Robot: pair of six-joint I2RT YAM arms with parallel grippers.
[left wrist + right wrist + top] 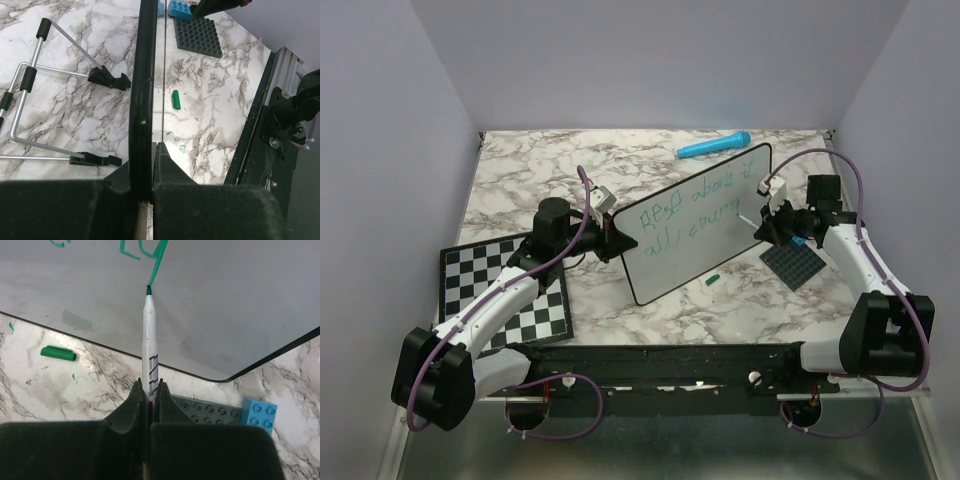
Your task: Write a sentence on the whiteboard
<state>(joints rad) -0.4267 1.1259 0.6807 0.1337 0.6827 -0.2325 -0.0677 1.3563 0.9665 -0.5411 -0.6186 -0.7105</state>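
Lab-type robot test cell. Marble-patterned tabletop [520,170] closed in by plain pale walls [380,150] on three sides; two white-and-black arms, left arm [495,305] and right arm [850,250], bolted to a black rail [660,362] at the near edge, purple cables [861,195] exposed. Props on it: black-and-white checkerboard [470,275], grey studded plate [198,36], blue toy brick [258,416].

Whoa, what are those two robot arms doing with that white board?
They are writing. The left claw pinches the edge of the whiteboard and holds it up at a tilt. The right claw is shut on a green marker, whose tip meets the end of a green stroke. Two loopy lines of the sentence are on the board. The green cap lies on the marble table.
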